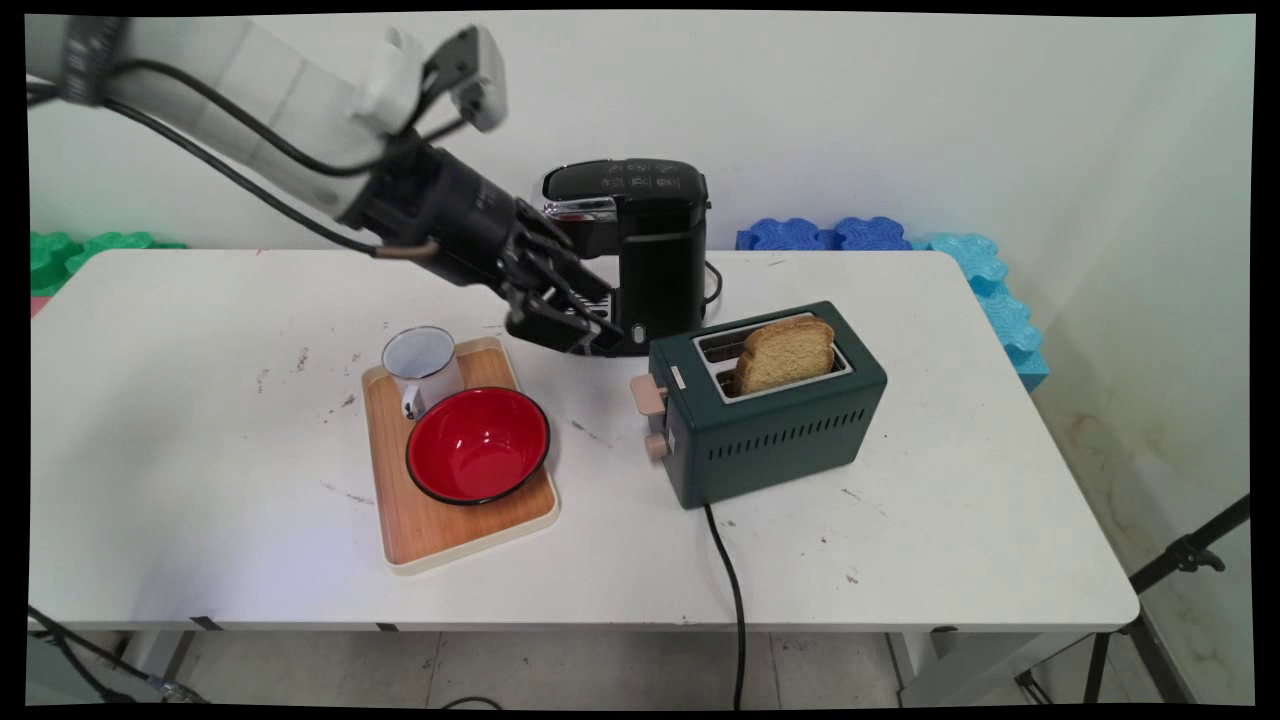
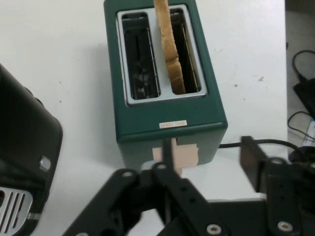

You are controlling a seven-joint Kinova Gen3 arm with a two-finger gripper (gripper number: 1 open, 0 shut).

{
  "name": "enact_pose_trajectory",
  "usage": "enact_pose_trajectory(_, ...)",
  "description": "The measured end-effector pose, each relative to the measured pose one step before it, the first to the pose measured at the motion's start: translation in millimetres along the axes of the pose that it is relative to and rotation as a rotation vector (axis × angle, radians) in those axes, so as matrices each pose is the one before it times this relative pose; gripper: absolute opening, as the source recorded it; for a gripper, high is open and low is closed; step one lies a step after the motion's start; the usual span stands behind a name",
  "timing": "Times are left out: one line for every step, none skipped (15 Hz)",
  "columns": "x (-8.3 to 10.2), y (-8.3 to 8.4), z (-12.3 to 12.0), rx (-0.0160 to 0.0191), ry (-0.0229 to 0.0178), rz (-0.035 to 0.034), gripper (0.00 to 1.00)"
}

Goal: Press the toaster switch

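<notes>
White worktop [image 1: 900, 520], scuffed with small dark marks. Left to right:

Green foam shapes [image 1: 70, 250] behind the worktop's far left edge, against the wall.

Wooden tray [image 1: 440, 535] left of centre, long side running near to far. On it, a white enamel mug [image 1: 420, 362] at the far end and a red bowl [image 1: 478, 444] with a dark rim, just beside and in front of the mug. Bowl looks empty.

Black coffee machine [image 1: 640, 250] at centre rear, upright, chrome drip grille at its base visible in the hand view [image 2: 15, 209].

Dark green two-slot toaster [image 1: 770, 410] right of the tray, near the coffee machine's base. One slice of bread [image 1: 787, 353] stands in the slot nearer the camera; the other slot is empty. Beige lever [image 1: 648, 393] and knob [image 1: 656, 446] on its left end face. Black cord [image 1: 735, 590] runs off the near edge.

Blue foam shapes [image 1: 900, 235] behind the far right edge.

Arm enters from upper left, angled down and rightward, cables hanging. End effector [image 1: 590, 335] hovers in front of the coffee machine's base, between tray and toaster, just left of the toaster's lever end. In the hand view the fingers [image 2: 253, 162] stand apart, open, holding nothing, with the beige lever [image 2: 179, 153] lined up between them but not touched.
</notes>
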Motion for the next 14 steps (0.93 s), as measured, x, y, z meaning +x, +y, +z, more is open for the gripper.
enact_pose_trajectory(0.40, 1.43, 5.72, 0.00337, -0.00816, -0.00186, 0.00)
enact_pose_trajectory(0.50, 1.49, 6.37, 0.00370, -0.00924, -0.00507, 0.00)
enact_pose_trajectory(0.35, 0.76, 3.61, 0.00171, -0.00521, -0.00457, 0.00)
enact_pose_trajectory(0.75, 0.93, 5.21, 0.00210, -0.00663, -0.00711, 0.00)
enact_pose_trajectory(1.12, 0.95, 5.75, 0.00152, -0.00640, -0.00789, 0.00)
enact_pose_trajectory(0.89, 0.34, 4.71, 0.00158, -0.00488, -0.00688, 0.00)
enact_pose_trajectory(0.55, 0.21, 2.96, 0.00089, -0.00308, -0.00397, 0.00)
enact_pose_trajectory(0.67, 0.17, 4.30, 0.00121, -0.00498, -0.00475, 0.00)
enact_pose_trajectory(0.54, 0.13, 4.00, 0.00109, -0.00453, -0.00392, 0.00)
enact_pose_trajectory(0.32, 0.05, 5.00, 0.00157, -0.00631, -0.00434, 0.00)
enact_pose_trajectory(0.16, -0.17, 3.02, 0.00194, -0.00355, -0.00181, 0.00)
enact_pose_trajectory(0.02, -0.24, 2.85, 0.00211, -0.00338, -0.00225, 0.00)
enact_pose_trajectory(-0.19, -0.18, 2.75, 0.00216, -0.00279, -0.00262, 0.00)
enact_pose_trajectory(-0.19, -0.15, 2.75, 0.00182, -0.00268, -0.00269, 0.00)
